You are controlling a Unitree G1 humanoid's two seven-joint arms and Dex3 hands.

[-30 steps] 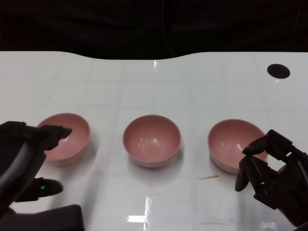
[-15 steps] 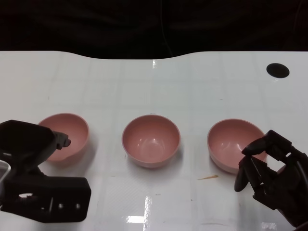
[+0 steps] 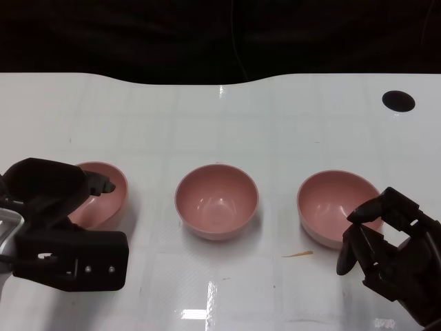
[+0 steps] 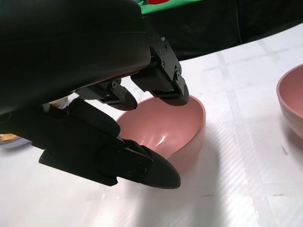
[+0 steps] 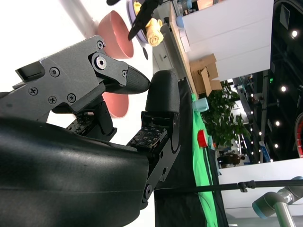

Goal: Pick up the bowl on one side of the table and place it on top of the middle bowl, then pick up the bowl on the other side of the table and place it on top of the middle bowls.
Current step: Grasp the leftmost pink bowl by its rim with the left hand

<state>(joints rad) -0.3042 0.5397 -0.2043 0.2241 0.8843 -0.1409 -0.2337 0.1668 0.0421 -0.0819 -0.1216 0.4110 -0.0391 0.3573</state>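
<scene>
Three pink bowls stand in a row on the white table: the left bowl (image 3: 109, 195), the middle bowl (image 3: 217, 200) and the right bowl (image 3: 336, 201). My left hand (image 3: 54, 214) covers the left bowl's near-left part. In the left wrist view its fingers (image 4: 163, 85) reach over the rim of the left bowl (image 4: 170, 125), and the thumb (image 4: 142, 165) lies outside the near wall. The bowl sits on the table, and no firm grip shows. My right hand (image 3: 386, 248) hangs at the right bowl's near right edge, fingers half curled and holding nothing.
A black round hole (image 3: 398, 101) lies in the table (image 3: 275, 124) at the far right. A small yellowish sliver (image 3: 298, 254) lies in front of the right bowl. The middle bowl's edge (image 4: 291, 101) shows in the left wrist view.
My left hand has moved forward and turned over the left bowl, so its fingers now reach over the rim. The right hand and all three bowls have stayed put.
</scene>
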